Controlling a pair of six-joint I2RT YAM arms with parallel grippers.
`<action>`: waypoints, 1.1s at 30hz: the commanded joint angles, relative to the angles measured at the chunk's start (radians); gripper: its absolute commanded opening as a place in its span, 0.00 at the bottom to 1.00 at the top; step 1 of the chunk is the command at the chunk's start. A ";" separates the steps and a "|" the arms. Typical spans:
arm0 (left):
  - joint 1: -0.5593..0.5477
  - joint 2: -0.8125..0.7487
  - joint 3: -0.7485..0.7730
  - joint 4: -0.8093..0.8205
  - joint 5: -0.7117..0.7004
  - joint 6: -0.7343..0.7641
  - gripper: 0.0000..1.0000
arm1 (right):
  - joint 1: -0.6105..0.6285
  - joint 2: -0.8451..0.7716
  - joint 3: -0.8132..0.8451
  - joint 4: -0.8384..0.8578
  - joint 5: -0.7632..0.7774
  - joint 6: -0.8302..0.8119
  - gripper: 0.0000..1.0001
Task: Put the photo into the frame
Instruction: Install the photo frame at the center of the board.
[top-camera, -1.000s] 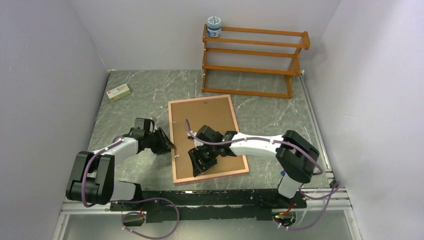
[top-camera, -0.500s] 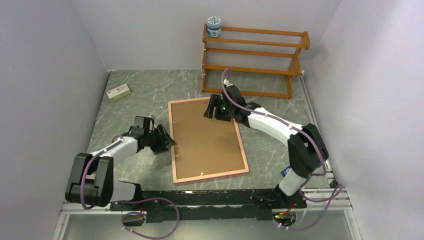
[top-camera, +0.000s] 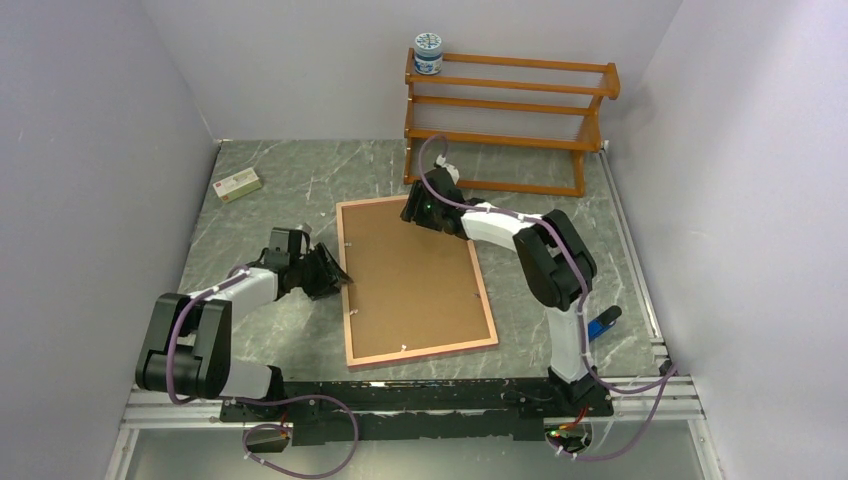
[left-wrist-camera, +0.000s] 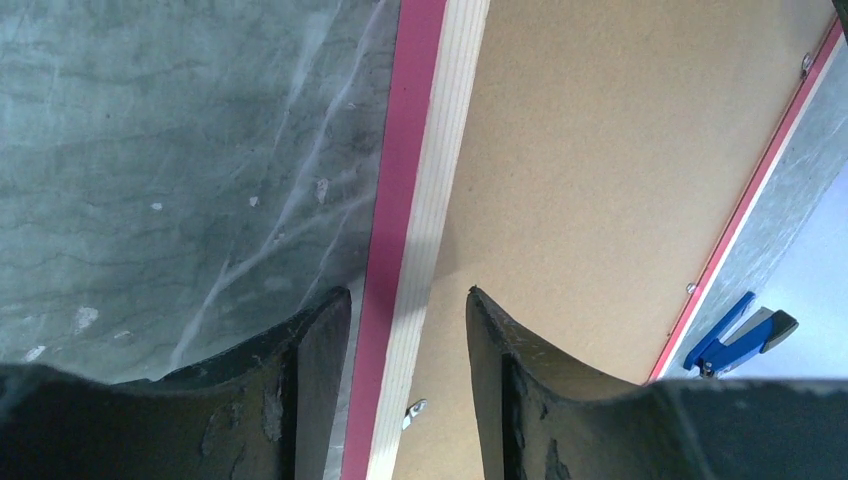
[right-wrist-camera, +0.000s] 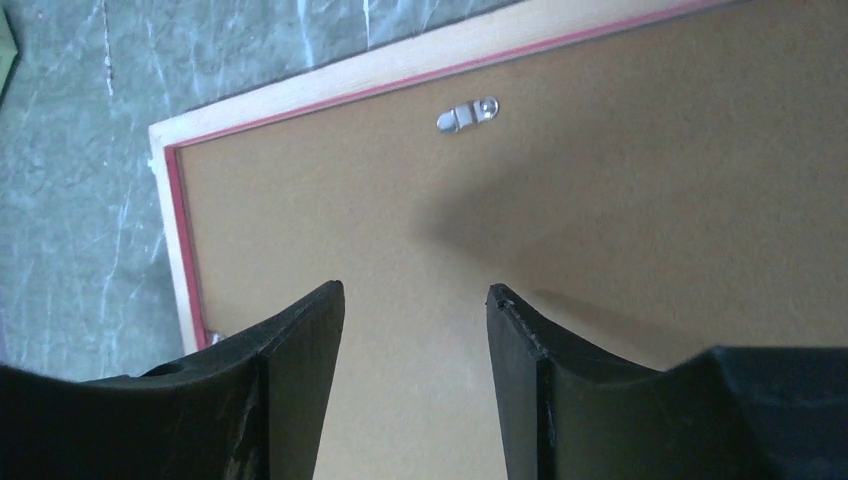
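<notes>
The frame (top-camera: 487, 304) lies face down on the table, pale wood back up, pink on its sides. A brown fibreboard panel (top-camera: 415, 280) fills it. The photo is hidden or out of view. My left gripper (top-camera: 338, 278) is open at the frame's left rail. In the left wrist view it (left-wrist-camera: 408, 292) straddles that rail (left-wrist-camera: 440, 150), one finger on the table side and one over the panel (left-wrist-camera: 600, 150). My right gripper (top-camera: 411, 212) is open over the panel near the frame's far edge. In the right wrist view it (right-wrist-camera: 415, 287) holds nothing, short of a metal clip (right-wrist-camera: 467, 115).
An orange-brown wooden rack (top-camera: 510, 120) stands at the back with a blue-lidded jar (top-camera: 428, 53) on top. A small box (top-camera: 238, 184) lies at the far left. A blue tool (top-camera: 601, 324) lies right of the frame, also in the left wrist view (left-wrist-camera: 740, 335).
My right gripper has swung from the near-left part of the panel to the frame's far edge. My left gripper has stayed at the left rail, shifting only slightly.
</notes>
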 joint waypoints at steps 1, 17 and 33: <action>0.000 0.017 0.012 0.019 -0.004 0.023 0.52 | -0.020 0.037 0.074 0.158 0.025 -0.040 0.58; 0.000 0.028 0.017 -0.006 -0.002 0.076 0.51 | -0.023 0.206 0.235 0.075 0.056 0.016 0.55; 0.000 0.055 0.017 0.016 0.021 0.079 0.50 | -0.019 0.241 0.233 0.170 0.136 -0.013 0.52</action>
